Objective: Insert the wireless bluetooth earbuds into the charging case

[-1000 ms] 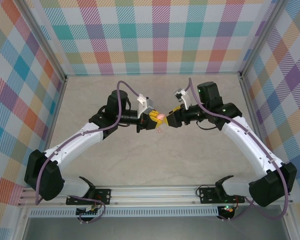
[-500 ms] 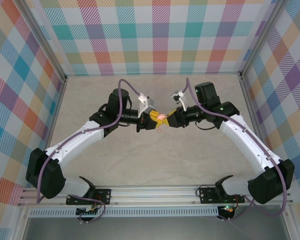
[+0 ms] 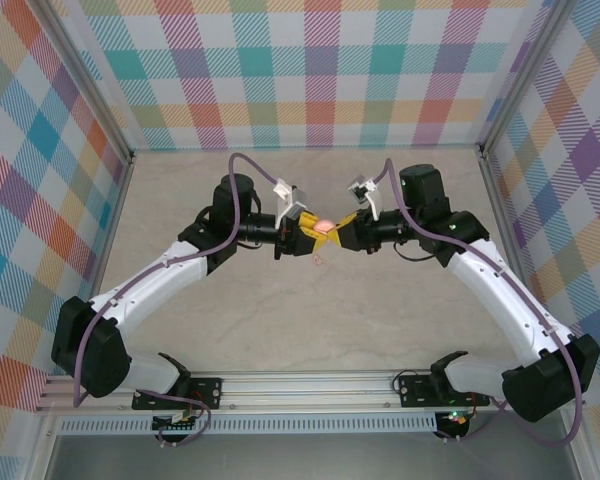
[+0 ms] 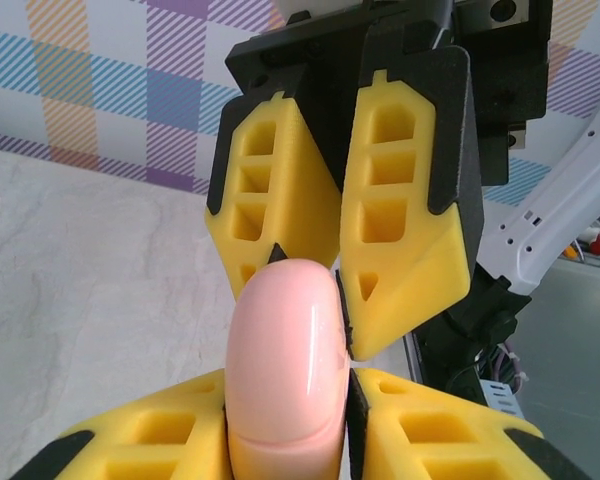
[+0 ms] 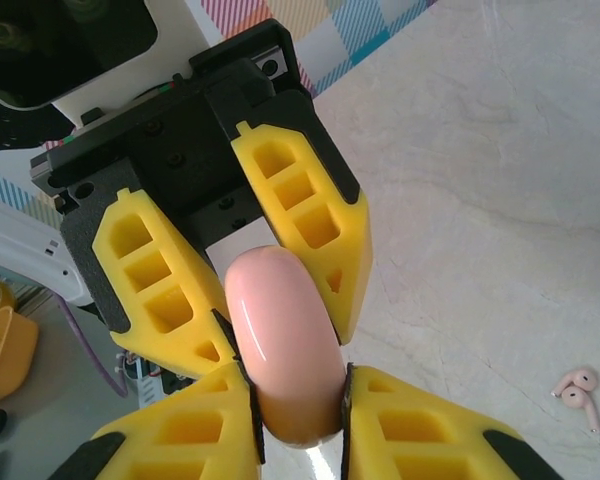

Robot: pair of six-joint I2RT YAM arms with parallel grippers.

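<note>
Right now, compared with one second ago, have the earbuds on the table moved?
No. The earbuds lie as far from the front rail as before, slightly nearer to it than the pink charging case.

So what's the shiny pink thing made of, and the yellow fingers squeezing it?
The pink case looks like hard, glossy plastic: bright light streaks gleam on its smooth, rounded curve. The yellow fingers look like matte plastic, perhaps printed, with open hollow cells and hardly any shine.

The pale marbled desk (image 3: 280,320) carries two small pinkish earbuds (image 5: 577,396) — lying side by side.
</note>
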